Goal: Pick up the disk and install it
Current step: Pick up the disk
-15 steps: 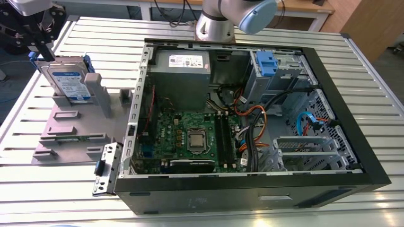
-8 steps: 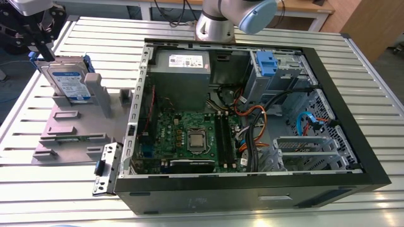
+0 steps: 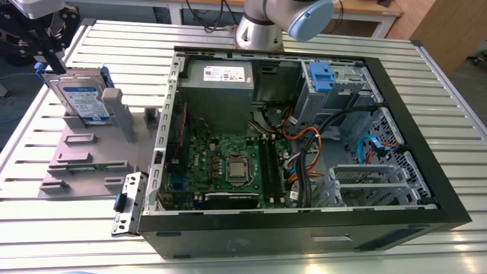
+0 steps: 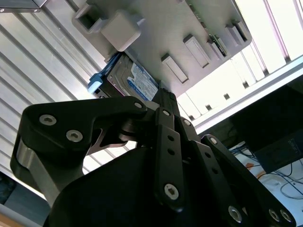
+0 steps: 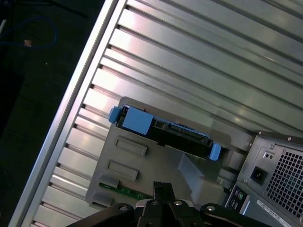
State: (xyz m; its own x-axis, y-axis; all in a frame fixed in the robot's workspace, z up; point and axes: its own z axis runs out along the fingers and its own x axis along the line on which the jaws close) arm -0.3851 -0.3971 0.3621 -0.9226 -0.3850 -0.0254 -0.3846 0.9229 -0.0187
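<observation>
Closed black gripper (image 5: 161, 188), holding nothing, poised above the disk (image 5: 165, 130), a flat silver hard drive with a blue-and-white label and blue plastic rails. The disk stands on edge in a grey plastic fixture (image 3: 91, 148), directly beneath and slightly ahead of the fingertips, apart from them. In the first wrist view its upper edge runs roughly along the line on which the jaws close, not across it. The arm (image 3: 278, 20) extends away from the open black computer case (image 3: 304, 231), which lies to one side of the gripper, with the wrist pointing down at the slatted aluminium table (image 3: 457, 114).
</observation>
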